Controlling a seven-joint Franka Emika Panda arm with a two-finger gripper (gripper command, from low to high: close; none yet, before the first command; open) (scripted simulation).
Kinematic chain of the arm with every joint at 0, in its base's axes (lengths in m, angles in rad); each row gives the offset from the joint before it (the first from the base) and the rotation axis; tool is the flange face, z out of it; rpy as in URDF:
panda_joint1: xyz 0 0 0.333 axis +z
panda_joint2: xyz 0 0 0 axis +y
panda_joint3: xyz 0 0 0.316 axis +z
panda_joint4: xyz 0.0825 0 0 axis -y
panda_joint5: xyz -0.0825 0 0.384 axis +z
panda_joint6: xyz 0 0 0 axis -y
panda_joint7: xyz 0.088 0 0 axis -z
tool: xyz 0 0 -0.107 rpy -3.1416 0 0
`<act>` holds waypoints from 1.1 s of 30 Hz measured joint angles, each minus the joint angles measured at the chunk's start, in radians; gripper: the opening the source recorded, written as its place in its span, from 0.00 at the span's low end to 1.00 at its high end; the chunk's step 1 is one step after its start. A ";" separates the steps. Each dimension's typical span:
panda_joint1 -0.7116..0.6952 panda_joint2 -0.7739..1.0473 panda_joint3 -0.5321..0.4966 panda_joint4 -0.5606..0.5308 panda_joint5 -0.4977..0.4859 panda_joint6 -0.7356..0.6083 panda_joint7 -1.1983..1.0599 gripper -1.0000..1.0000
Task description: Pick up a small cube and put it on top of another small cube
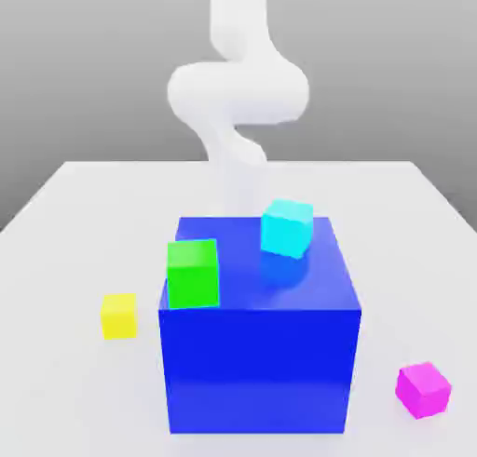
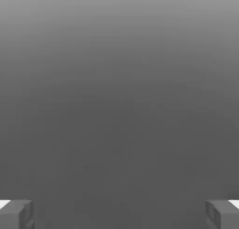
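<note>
The small magenta-pink cube (image 1: 423, 389) lies on the white table at the front, on the exterior view's right, beside the big blue cube (image 1: 259, 353). The small bright green cube (image 1: 193, 274) rests on the blue cube's top at its left edge. My white arm (image 1: 238, 97) rises behind the blue cube, far from the pink cube. In the hand view my gripper (image 2: 119, 215) is open; its two grey fingertips (image 2: 16, 215) stand wide apart with nothing between them, in front of a plain grey background.
A cyan cube (image 1: 286, 227) sits on the blue cube's top towards the back right. A yellow cube (image 1: 118, 315) lies on the table (image 1: 84, 213) to the left of the blue cube.
</note>
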 joint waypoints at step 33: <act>0.313 1.163 0.121 -0.158 -0.182 0.523 0.471 0.50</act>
